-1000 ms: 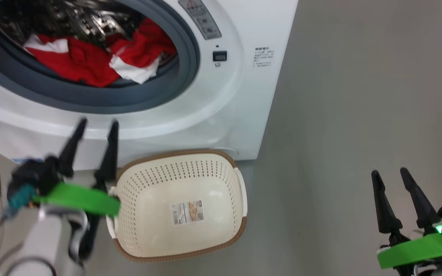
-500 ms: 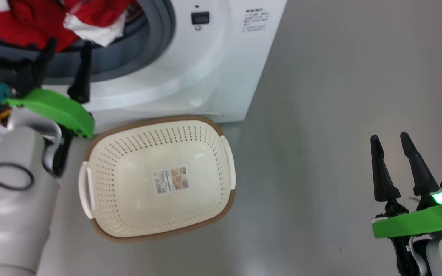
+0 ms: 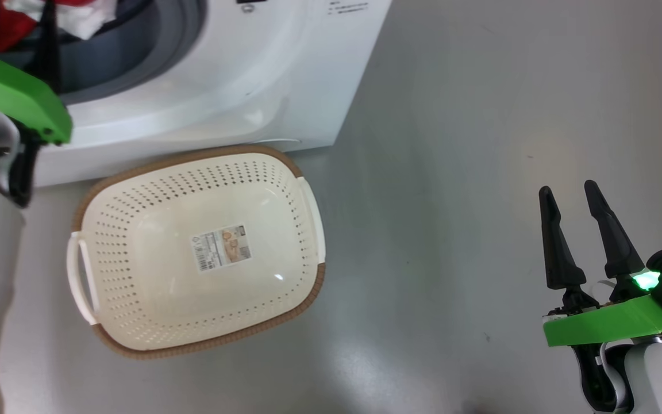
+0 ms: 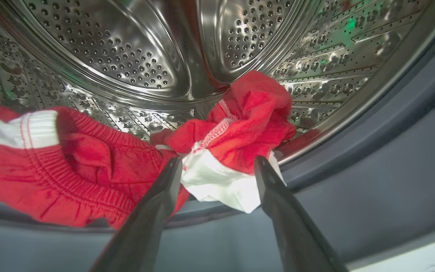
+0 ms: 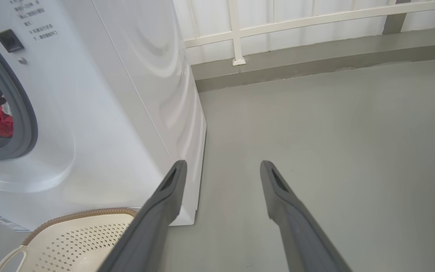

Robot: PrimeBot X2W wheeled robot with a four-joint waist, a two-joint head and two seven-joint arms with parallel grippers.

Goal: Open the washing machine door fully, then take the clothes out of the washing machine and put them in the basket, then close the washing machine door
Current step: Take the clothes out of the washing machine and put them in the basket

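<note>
Fingers (image 4: pixel 153 215), left gripper (image 4: pixel 217 160): spread wide, one either side of a red-and-white bunch of the clothes (image 4: pixel 236 151) at the lip of the drum (image 4: pixel 127 49); contact cannot be told
Second item, right gripper (image 3: pixel 567 188): fingers apart, empty, over bare floor (image 3: pixel 451 115), well apart from the basket (image 3: pixel 193 154)
Third item, basket: empty, on the floor just before the washing machine (image 3: pixel 222 86)
Step, as judged: first pick from the drum. Next move likely calls for closing on the bunch, then drawing it clear over the grey ring (image 4: pixel 372 158)
</note>
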